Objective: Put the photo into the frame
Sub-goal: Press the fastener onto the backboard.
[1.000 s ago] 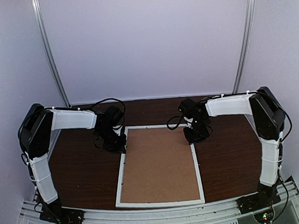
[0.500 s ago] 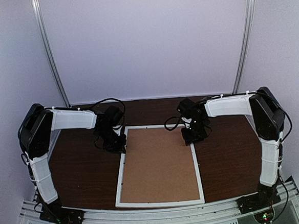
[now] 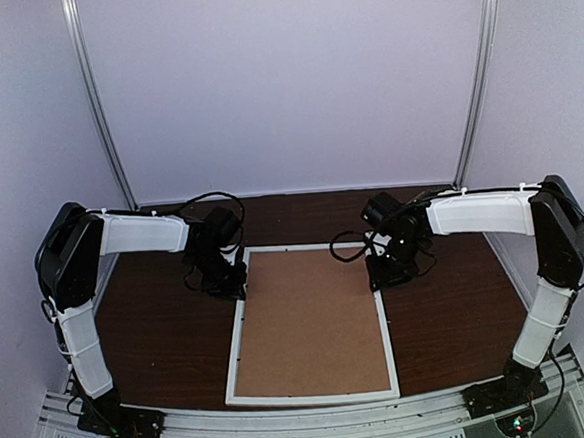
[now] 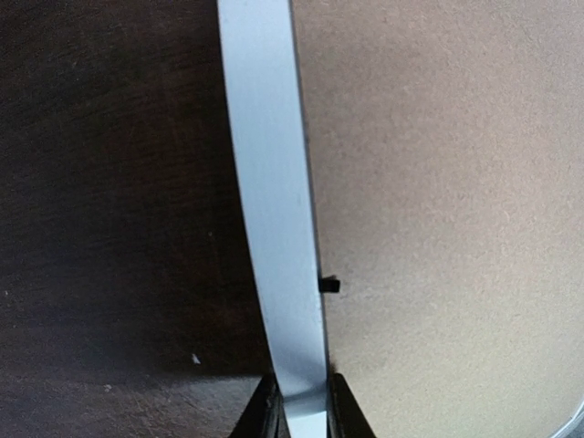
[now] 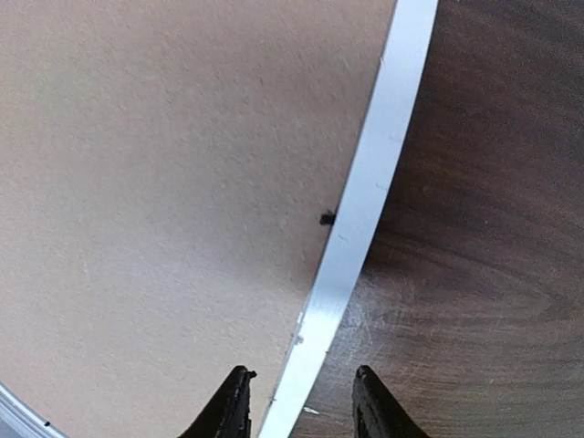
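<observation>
- clamping onto the frame's left rail, the left gripper has both black fingers pressed right up against the white strip, no gap on either side.
- right gripper is spread apart and straddles the right rail. the rail runs up between its fingers, and dark wood shows between the rail and the outer finger, so it isn't squeezing anything.
- both grippers sit toward the far end of the frame, one on each long side.
- the frame lies flat on the dark wood table between the two arms, with its near short rail close to the table's front edge.
- a plain brown board fills the whole opening inside the rails.
- a little black tab pokes from the rail's inner edge over the board in the left wrist view, and there's another tab in the right wrist view.
- the photo doesn't show in any view, so i can't tell where it is.
- left arm and right arm each reach inward from their own side, white forearms roughly level above the table.
</observation>
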{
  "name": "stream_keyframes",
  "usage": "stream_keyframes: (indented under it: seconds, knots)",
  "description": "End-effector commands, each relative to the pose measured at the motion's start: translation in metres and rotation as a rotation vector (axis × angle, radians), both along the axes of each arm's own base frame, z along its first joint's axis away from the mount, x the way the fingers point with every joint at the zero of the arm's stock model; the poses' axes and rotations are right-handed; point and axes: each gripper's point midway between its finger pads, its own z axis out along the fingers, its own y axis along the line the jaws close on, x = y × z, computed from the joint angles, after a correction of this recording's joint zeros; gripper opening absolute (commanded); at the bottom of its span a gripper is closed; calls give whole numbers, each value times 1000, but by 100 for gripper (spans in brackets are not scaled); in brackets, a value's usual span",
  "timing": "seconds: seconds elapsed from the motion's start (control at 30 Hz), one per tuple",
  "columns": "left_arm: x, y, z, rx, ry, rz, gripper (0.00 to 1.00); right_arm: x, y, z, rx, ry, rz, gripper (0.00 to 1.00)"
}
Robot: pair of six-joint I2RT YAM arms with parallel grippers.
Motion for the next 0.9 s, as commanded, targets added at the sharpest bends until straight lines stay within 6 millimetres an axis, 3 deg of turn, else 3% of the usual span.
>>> stream_keyframes:
  seconds: [0.0,0.33,0.87]
  knots:
    - [7,-5,-6,-1,-46,-16,17,-18,-18,-4,-37,25,-18,38]
    - [7,-4,-8,6,-47,-15,17,-44,-27,-17,-15,70,-39,38]
    - [6,-3,-9,8,-44,-15,17,-53,-13,-38,-15,106,-17,37]
